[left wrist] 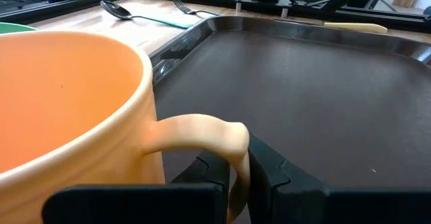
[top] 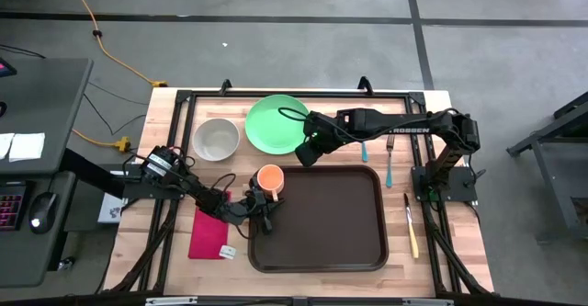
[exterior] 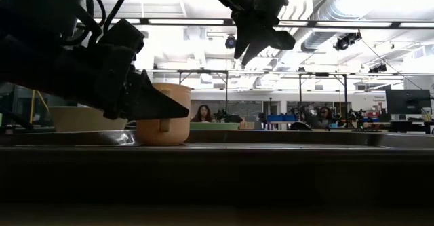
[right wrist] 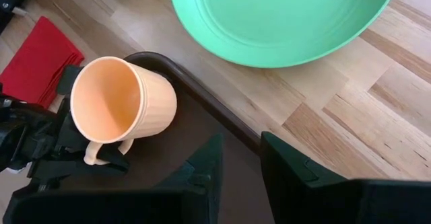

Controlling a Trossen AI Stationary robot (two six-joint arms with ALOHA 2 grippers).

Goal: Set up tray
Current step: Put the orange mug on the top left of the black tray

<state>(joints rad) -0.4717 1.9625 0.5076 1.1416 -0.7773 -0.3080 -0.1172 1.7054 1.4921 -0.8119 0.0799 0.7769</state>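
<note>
Currently one tray (top: 322,219) lies at table centre front. One orange cup (top: 270,179) stands in its corner, handle clamped by the left gripper (top: 260,207). Right gripper (top: 306,153) hovers near the single green plate (top: 276,124), jaws parted, empty. One bowl (top: 216,139), one red napkin (top: 209,232).

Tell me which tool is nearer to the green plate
Right. The right tool hovers at the green plate's edge nearest the tray; the left tool is farther off, shut on the orange mug's handle.
</note>
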